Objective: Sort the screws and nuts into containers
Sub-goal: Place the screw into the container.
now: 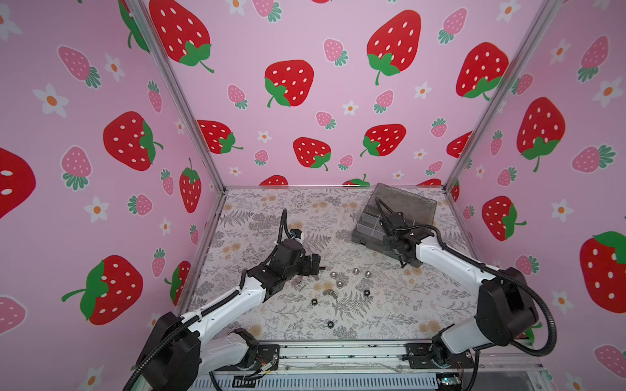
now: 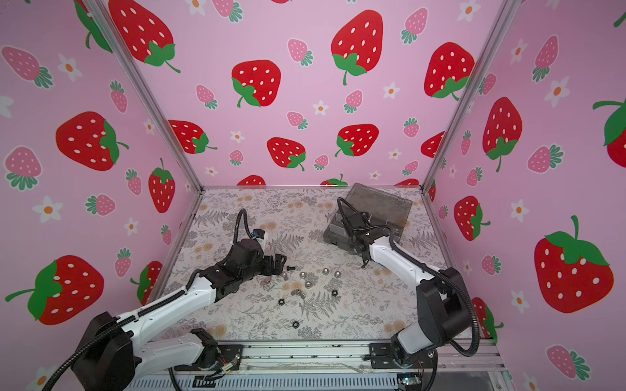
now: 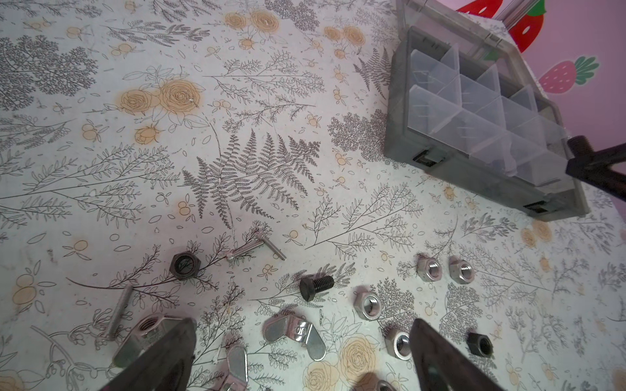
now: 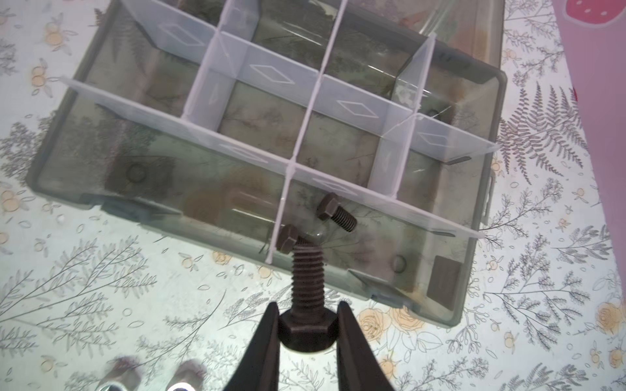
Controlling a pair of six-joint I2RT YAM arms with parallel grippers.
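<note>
My right gripper is shut on the hex head of a black screw. Its threaded end points at the grey divided box, just above the box's near edge. One front container holds two black screws. My left gripper stands open low over the loose pile, with a silver wing nut lying between its fingers, untouched. Around it lie a black screw, slim silver screws, silver nuts and black hex nuts.
The box's lid is open and leans back towards the rear wall. More black nuts lie nearer the front edge of the floral tabletop. Pink strawberry walls close in three sides.
</note>
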